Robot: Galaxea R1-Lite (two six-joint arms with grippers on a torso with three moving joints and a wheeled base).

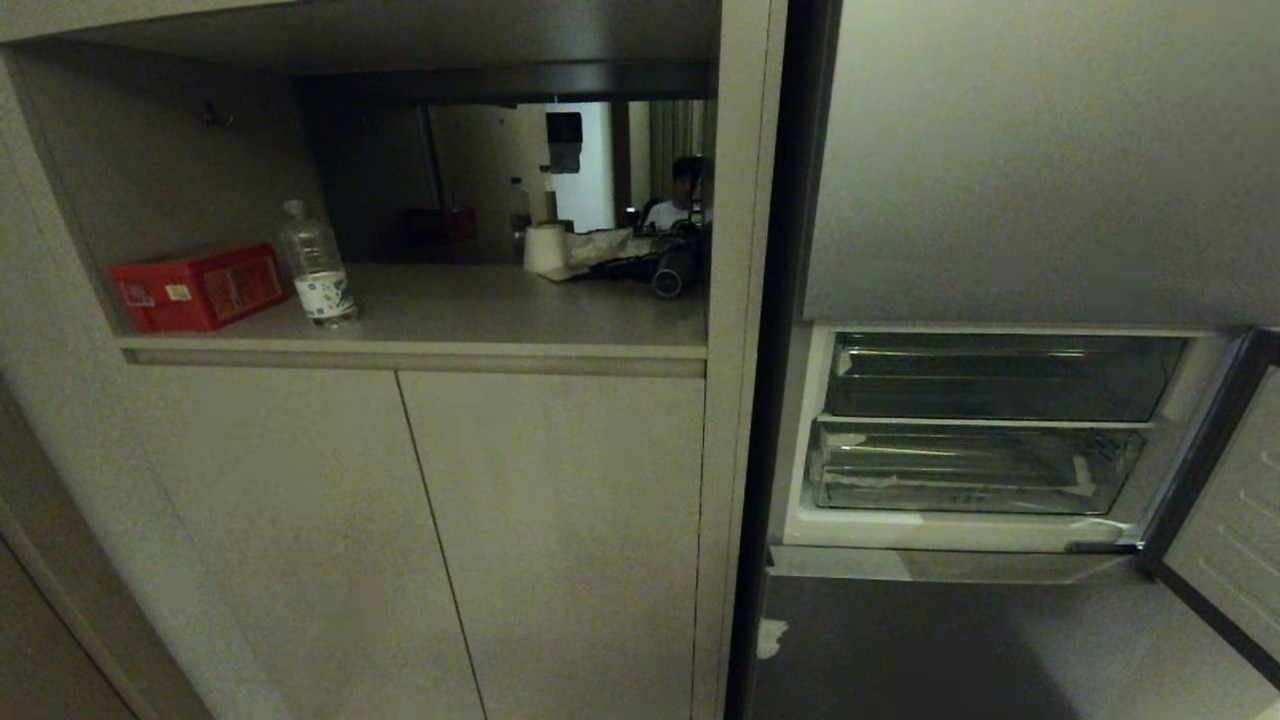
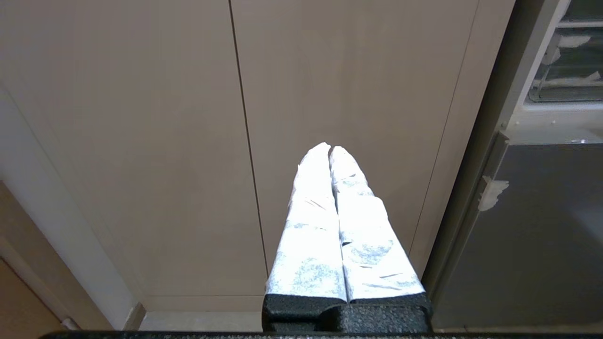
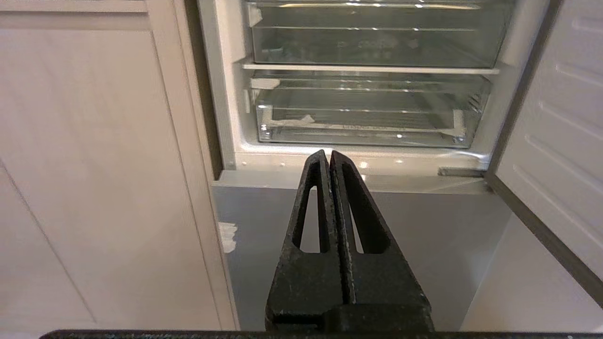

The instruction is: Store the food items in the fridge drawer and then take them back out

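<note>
The fridge stands at the right with its middle compartment open. Inside, the fridge drawer (image 1: pixel 975 470) (image 3: pixel 362 110) is a clear bin with a ribbed floor, sitting closed in the lower slot, and nothing shows in it. No food items are in view. My right gripper (image 3: pixel 328 153) is shut and empty, hanging below and in front of the drawer, over the grey lower fridge door. Further left, my left gripper (image 2: pixel 330 147) with its white-wrapped fingers (image 2: pixel 311 226) is shut and empty before the beige cabinet doors. Neither arm shows in the head view.
Another clear bin (image 1: pixel 1000 378) sits above the drawer. The fridge door (image 1: pixel 1235 530) swings open at the right. Left of the fridge, a cabinet niche holds a red box (image 1: pixel 197 287), a water bottle (image 1: pixel 316 265) and a paper roll (image 1: pixel 545 248). A person (image 1: pixel 683 195) is reflected in the mirror at its back.
</note>
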